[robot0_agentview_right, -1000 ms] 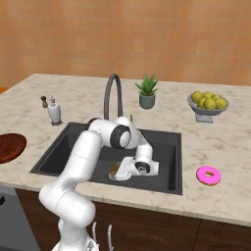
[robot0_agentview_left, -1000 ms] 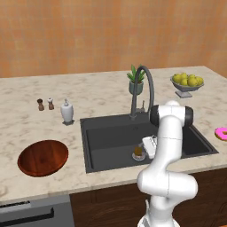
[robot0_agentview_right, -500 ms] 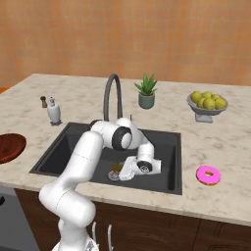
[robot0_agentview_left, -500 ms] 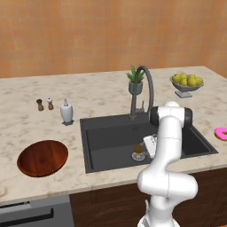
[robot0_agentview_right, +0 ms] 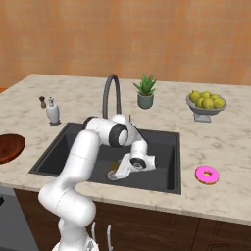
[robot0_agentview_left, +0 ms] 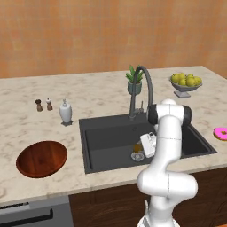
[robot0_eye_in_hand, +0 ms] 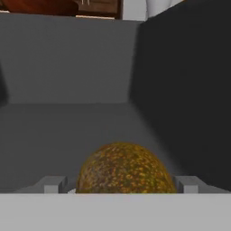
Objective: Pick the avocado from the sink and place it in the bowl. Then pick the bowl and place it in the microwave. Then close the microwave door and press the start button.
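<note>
The avocado [robot0_eye_in_hand: 124, 169], a speckled olive-tan fruit, is held just off the floor of the dark grey sink [robot0_agentview_left: 111, 137] near the round drain. My gripper [robot0_eye_in_hand: 119, 185] is down in the basin and closed on the fruit, one fingertip [robot0_eye_in_hand: 52, 184] on each side. From the left base camera the avocado [robot0_agentview_left: 137, 147] peeks out beside the white hand [robot0_agentview_left: 147, 144]; the right base camera catches it [robot0_agentview_right: 116, 164] just left of the gripper [robot0_agentview_right: 117, 171]. The reddish-brown wooden bowl [robot0_agentview_left: 42, 158] sits empty on the counter left of the sink. The microwave, its door and start button are out of view.
The curved grey faucet [robot0_agentview_left: 144, 84] rises behind the sink, beside a potted plant [robot0_agentview_left: 134, 82]. A grey dish of yellow fruit [robot0_agentview_left: 186, 82] and a pink donut [robot0_agentview_left: 221, 133] are to the right. A soap dispenser [robot0_agentview_left: 65, 111] and two small shakers [robot0_agentview_left: 43, 104] stand to the left.
The hand has risen a little in the sink, lifting the avocado off the drain. Everything else is where it was.
</note>
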